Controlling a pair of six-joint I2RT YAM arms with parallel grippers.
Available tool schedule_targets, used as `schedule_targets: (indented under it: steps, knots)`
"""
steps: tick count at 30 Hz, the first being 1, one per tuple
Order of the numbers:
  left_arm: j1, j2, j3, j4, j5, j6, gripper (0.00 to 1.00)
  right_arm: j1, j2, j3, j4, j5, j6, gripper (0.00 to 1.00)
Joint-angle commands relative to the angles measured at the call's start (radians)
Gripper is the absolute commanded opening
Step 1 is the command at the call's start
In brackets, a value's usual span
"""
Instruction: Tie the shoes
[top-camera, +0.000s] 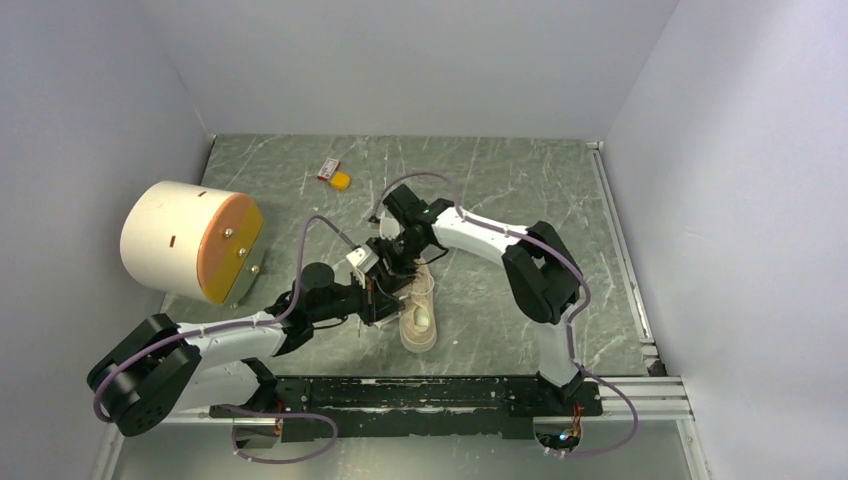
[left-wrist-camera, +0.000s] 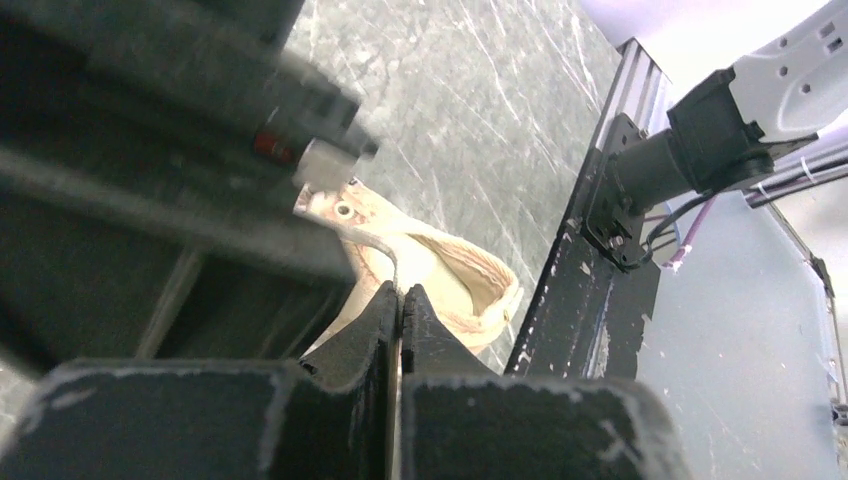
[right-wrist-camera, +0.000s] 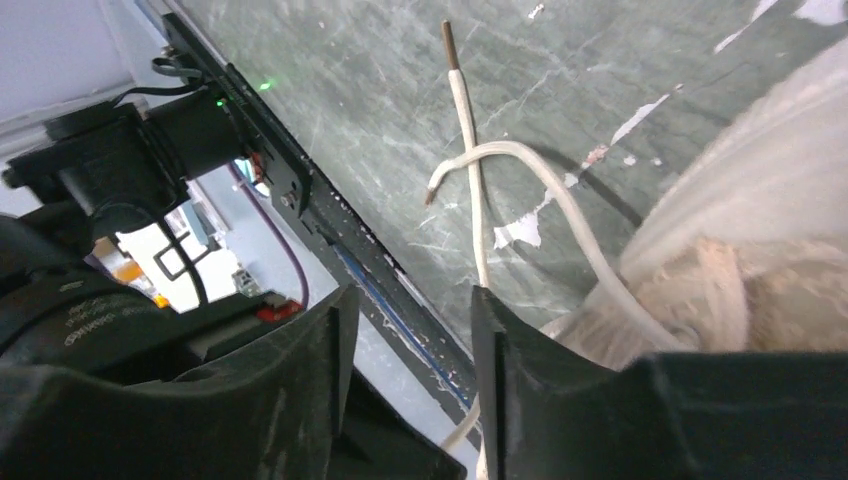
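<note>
The cream sneaker (top-camera: 419, 320) lies mid-table with its heel toward the arms; in the left wrist view its open collar (left-wrist-camera: 450, 270) shows just past the jaws. My left gripper (top-camera: 384, 297) (left-wrist-camera: 400, 291) is shut on a thin white lace (left-wrist-camera: 393, 262) that rises from its tips toward the shoe. My right gripper (top-camera: 401, 260) (right-wrist-camera: 412, 296) hovers over the shoe's front, open. Two lace ends (right-wrist-camera: 470, 160) cross on the table beyond it, and one strand runs down beside its right finger (right-wrist-camera: 500, 350), not pinched. The shoe's fabric (right-wrist-camera: 760, 230) fills that view's right side.
A large cream-and-orange cylinder (top-camera: 190, 240) stands at the left on a bracket. A small red-and-white item with a yellow piece (top-camera: 335, 175) lies at the back. The black mounting rail (top-camera: 440, 392) runs along the near edge. White walls close in the table.
</note>
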Motion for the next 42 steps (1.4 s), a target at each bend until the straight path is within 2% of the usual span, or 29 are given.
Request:
schedule_targets:
  steps: [1, 5, 9, 11, 13, 16, 22, 29, 31, 33, 35, 38, 42]
  knots:
    - [0.007, 0.003, -0.002, 0.062, -0.018, -0.006, 0.05, -0.033, -0.095, -0.006, -0.047, -0.045, -0.016, 0.56]
    - [0.022, 0.01, 0.036, -0.02, -0.032, 0.001, 0.05, -0.109, -0.192, -0.038, -0.079, -0.02, -0.04, 0.63]
    - [0.053, 0.061, 0.102, -0.078, 0.0, -0.02, 0.05, -0.203, -0.366, -0.163, -0.065, 0.134, -0.087, 0.67]
    - [0.065, 0.111, 0.156, -0.12, 0.035, -0.017, 0.05, -0.2, -0.464, -0.246, -0.032, 0.22, -0.117, 0.68]
    - [0.076, 0.17, 0.215, -0.159, 0.089, -0.004, 0.05, -0.186, -0.558, -0.354, 0.05, 0.217, -0.099, 0.69]
    - [0.099, 0.251, 0.278, -0.205, 0.137, 0.006, 0.05, -0.129, -0.68, -0.499, 0.193, 0.232, -0.054, 0.7]
    - [0.167, 0.38, 0.342, -0.247, 0.26, -0.032, 0.05, 0.128, -0.797, -0.667, 0.467, 0.53, 0.088, 0.7]
    - [0.184, 0.424, 0.424, -0.42, 0.295, 0.017, 0.05, 0.453, -0.739, -0.771, 0.744, 1.05, 0.206, 0.67]
    - [0.186, 0.435, 0.453, -0.47, 0.295, 0.028, 0.05, 0.501, -0.665, -0.73, 0.754, 1.146, 0.235, 0.67]
    - [0.188, 0.443, 0.484, -0.53, 0.289, 0.042, 0.05, 0.53, -0.572, -0.66, 0.691, 1.232, 0.303, 0.67]
    - [0.189, 0.449, 0.497, -0.541, 0.288, 0.053, 0.05, 0.548, -0.48, -0.615, 0.665, 1.259, 0.334, 0.67]
    - [0.191, 0.463, 0.509, -0.545, 0.286, 0.055, 0.05, 0.555, -0.354, -0.582, 0.701, 1.213, 0.336, 0.66]
    - [0.191, 0.468, 0.512, -0.532, 0.275, 0.04, 0.05, 0.564, -0.237, -0.468, 0.656, 1.199, 0.324, 0.63]
